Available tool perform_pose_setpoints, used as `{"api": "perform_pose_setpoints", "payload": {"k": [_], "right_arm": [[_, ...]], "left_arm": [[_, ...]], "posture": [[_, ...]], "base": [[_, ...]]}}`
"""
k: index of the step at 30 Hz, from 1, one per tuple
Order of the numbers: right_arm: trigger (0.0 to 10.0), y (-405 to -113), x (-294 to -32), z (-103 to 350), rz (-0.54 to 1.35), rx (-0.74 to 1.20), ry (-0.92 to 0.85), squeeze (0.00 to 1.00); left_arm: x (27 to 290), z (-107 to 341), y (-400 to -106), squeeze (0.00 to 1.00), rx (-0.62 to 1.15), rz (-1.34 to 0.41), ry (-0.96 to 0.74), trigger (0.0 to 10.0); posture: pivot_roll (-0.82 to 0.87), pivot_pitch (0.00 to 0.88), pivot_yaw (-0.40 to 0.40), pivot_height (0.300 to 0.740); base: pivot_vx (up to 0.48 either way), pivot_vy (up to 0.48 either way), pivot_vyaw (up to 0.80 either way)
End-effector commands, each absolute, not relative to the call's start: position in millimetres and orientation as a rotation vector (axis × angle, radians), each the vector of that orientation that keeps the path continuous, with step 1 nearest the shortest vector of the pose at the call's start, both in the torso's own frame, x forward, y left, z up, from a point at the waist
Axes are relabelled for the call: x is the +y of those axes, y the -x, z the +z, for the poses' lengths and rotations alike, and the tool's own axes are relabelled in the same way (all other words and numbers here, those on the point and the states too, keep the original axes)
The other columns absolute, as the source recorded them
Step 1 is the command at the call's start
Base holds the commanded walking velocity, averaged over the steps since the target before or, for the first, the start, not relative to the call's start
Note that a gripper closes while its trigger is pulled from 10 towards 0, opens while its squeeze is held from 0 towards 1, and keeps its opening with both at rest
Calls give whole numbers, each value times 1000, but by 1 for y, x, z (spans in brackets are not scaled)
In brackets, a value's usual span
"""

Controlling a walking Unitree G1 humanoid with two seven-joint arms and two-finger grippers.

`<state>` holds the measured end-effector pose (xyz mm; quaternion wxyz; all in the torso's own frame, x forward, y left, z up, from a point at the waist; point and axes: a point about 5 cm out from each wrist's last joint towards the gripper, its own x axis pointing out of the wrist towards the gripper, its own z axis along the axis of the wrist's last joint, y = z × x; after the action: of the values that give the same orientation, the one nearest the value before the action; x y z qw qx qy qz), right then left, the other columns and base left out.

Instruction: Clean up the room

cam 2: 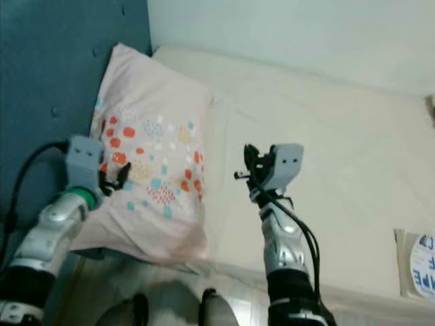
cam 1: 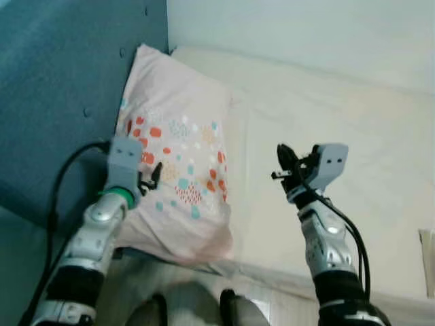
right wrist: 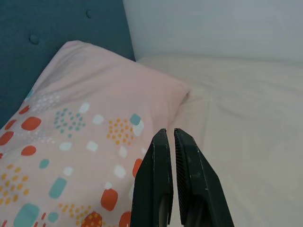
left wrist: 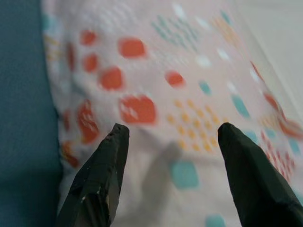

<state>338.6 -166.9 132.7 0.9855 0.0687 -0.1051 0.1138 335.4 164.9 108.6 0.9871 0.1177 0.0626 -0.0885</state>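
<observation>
Hovering with left gripper [left wrist: 173,137] spread wide just above the patterned pillow [cam 1: 178,156], beside the blue headboard [cam 1: 61,75]. Holding right gripper [right wrist: 170,142] pressed together, empty, over the mattress [cam 1: 340,122] alongside. Likely straightening the pillow; lowering and pinching fabric needed next.
</observation>
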Motion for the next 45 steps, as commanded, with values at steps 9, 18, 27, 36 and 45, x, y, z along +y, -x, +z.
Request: {"api": "perform_pose_setpoints", "payload": {"k": [9, 18, 27, 36, 45], "right_arm": [[10000, -329, -151, 115, 258, -169, -134, 0], [10000, -321, -155, 108, 251, -160, -131, 0], [10000, -320, -147, 113, 270, -171, -133, 0], [10000, -308, -150, 110, 260, -166, -130, 0], [10000, -305, -150, 111, 247, -163, -133, 0]], "left_arm": [[174, 76, -343, 0, 233, -107, -415, 10000], [199, 52, -323, 0, 439, -230, -297, 10000], [182, 41, -330, 0, 408, -165, -414, 10000], [180, 56, -343, 0, 331, -53, -504, 10000], [169, 40, -336, 0, 415, -97, -573, 0]], "posture": [[-151, 148, 4, 740], [-128, 197, 2, 740], [-164, 247, -7, 740], [-196, 292, 0, 740], [-210, 319, 3, 740]], "base": [[0, 0, 0], [0, 0, 0], [0, 0, 0], [0, 0, 0], [0, 0, 0]]}}
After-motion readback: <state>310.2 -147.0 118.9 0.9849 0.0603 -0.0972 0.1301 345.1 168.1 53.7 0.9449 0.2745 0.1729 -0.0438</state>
